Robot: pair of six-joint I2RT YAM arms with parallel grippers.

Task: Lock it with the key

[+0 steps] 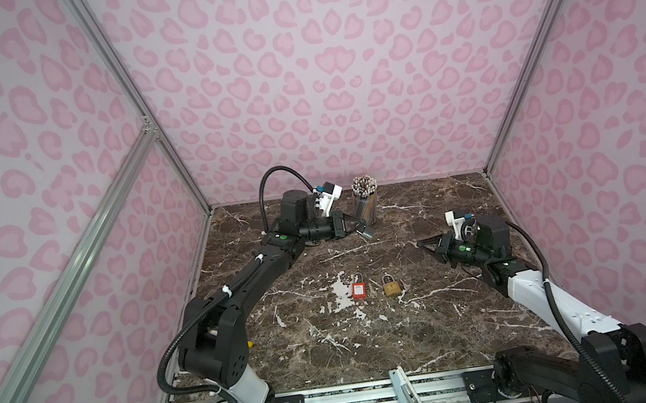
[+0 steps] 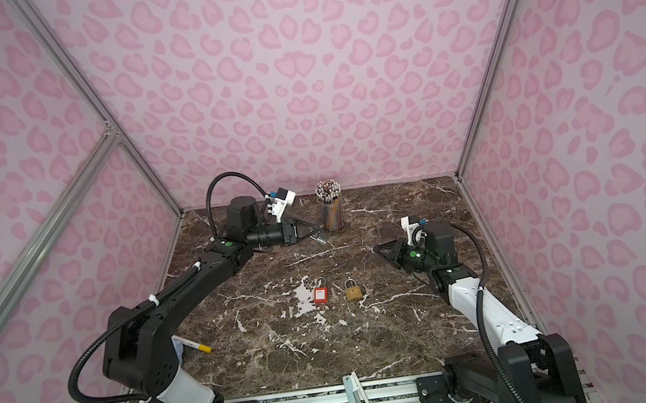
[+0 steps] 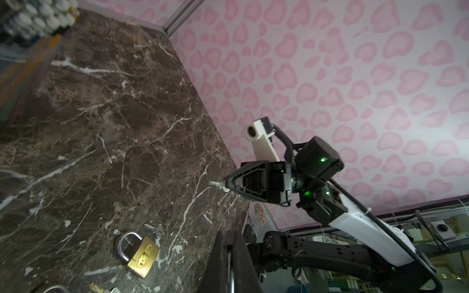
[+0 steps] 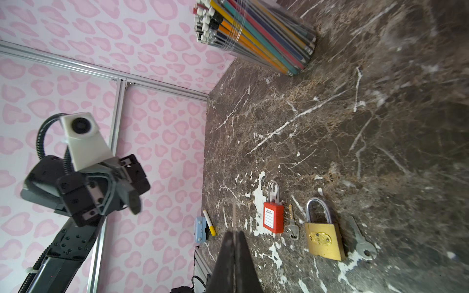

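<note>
Near the middle of the marble table (image 1: 331,348), a red padlock (image 1: 359,290) and a brass padlock (image 1: 391,287) lie side by side. A loose key (image 4: 292,227) lies between them, and another key (image 4: 361,243) lies just beside the brass one. Farther back on the right, the right gripper (image 3: 226,186) hovers over the table, its fingers pinched tight on a small silver key (image 3: 215,183) — the blade pokes out past the fingertips. Beyond that, on the left, the left gripper (image 1: 357,228) is clamped on a small grey padlock (image 1: 366,234), well apart from the held key. Just behind the lock stands a clear cup of pencils (image 1: 365,201) — upright.
</note>
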